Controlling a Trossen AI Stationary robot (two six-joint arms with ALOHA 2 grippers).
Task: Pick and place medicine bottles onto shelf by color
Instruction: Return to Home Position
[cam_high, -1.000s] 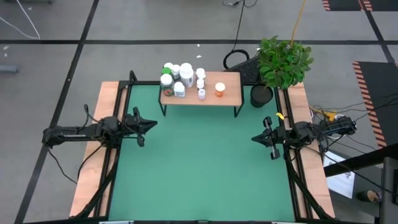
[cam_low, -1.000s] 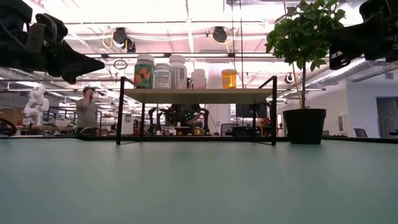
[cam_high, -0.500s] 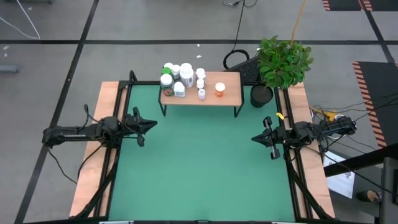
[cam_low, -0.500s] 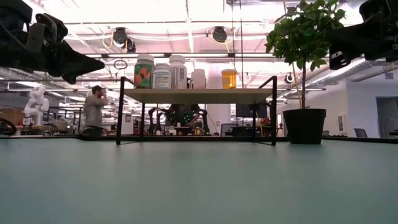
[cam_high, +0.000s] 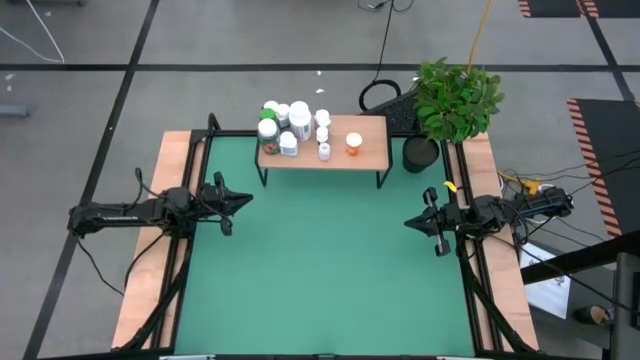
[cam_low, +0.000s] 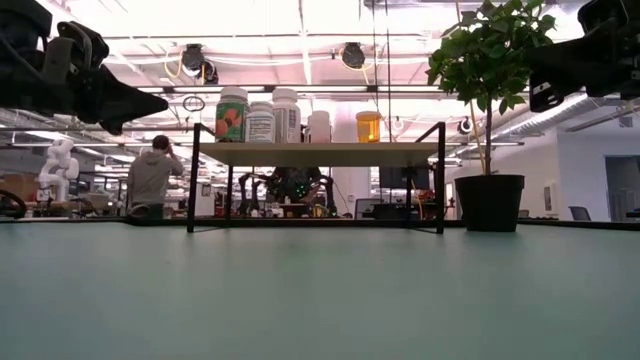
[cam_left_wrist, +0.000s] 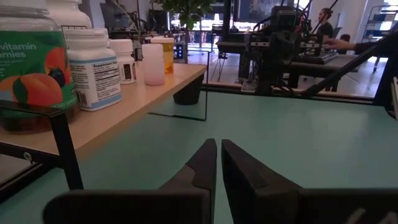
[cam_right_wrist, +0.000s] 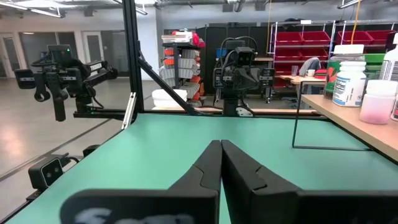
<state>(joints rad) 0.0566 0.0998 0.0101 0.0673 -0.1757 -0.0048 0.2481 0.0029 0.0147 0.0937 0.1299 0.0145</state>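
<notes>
Ahead and to one side of the left jaws, the bottles (cam_left_wrist: 93, 68) stand on the shelf (cam_left_wrist: 155, 84), the nearest one cut off. Low down, both arms show only in part. Left arm (cam_high: 150, 212) and right arm (cam_high: 500, 215) hover level at opposite tabletop (cam_high: 320, 270) edges, jaws pinched together, facing inward.

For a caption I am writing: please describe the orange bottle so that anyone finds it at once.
Find the wooden shelf at the far edge of the mat, beside the potted plant. The orange bottle stands on it, nearest the plant. It stands apart; the other bottles, mostly white, crowd the left end.
</notes>
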